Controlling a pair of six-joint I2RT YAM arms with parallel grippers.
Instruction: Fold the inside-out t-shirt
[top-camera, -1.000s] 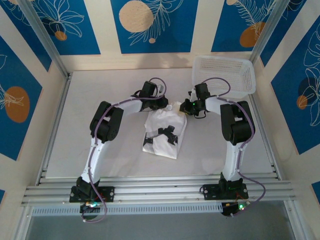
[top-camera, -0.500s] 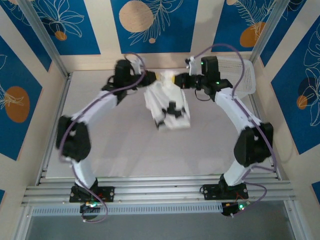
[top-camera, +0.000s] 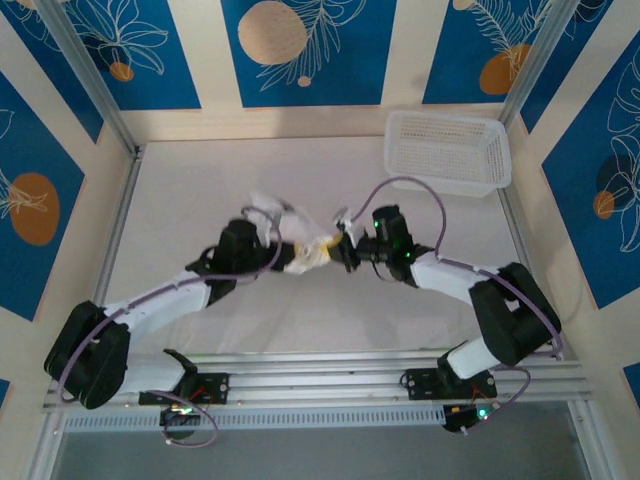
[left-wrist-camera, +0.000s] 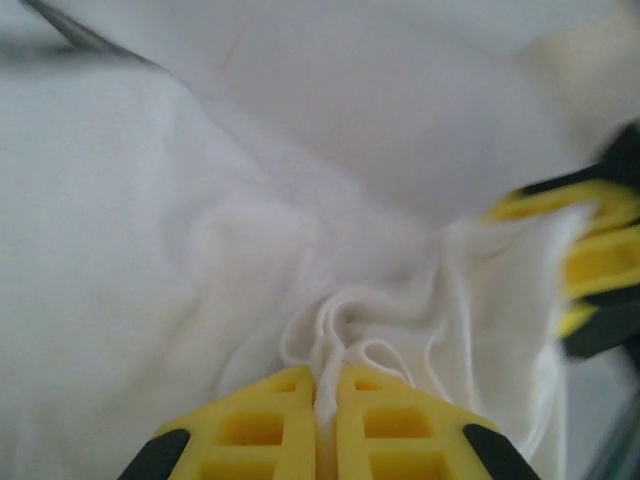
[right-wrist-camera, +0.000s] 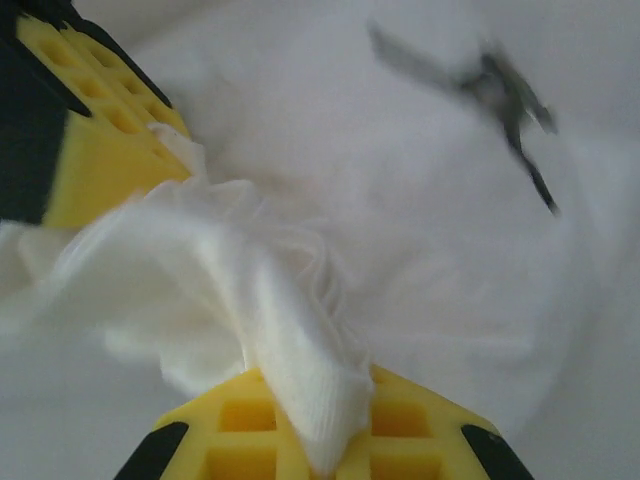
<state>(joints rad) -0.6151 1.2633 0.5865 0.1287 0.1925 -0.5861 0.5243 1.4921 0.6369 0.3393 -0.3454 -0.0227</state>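
Observation:
The inside-out t-shirt (top-camera: 277, 222) is a white cloth held in the air over the middle of the table, strung between both grippers. My left gripper (top-camera: 291, 260) comes in from the left, shut on a gathered fold of the shirt (left-wrist-camera: 345, 330), with cloth squeezed between its yellow fingers (left-wrist-camera: 270, 420). My right gripper (top-camera: 331, 250) faces it from the right, a few centimetres away, shut on another bunch of the white cloth (right-wrist-camera: 290, 300), which drapes over its fingers (right-wrist-camera: 420, 430). Each wrist view catches the other gripper's yellow fingers close by. The shirt's tag and sleeves are hidden in the folds.
A white plastic mesh basket (top-camera: 446, 150) stands at the back right of the table. Metal frame rails (top-camera: 300, 380) run along the near edge by the arm bases. The white table surface (top-camera: 180, 190) lies open to the left and behind.
Both arms have swung back from a high, far reach to the table's middle, bringing the shirt down. The hanging, spread shirt now trails out behind the close-set grippers.

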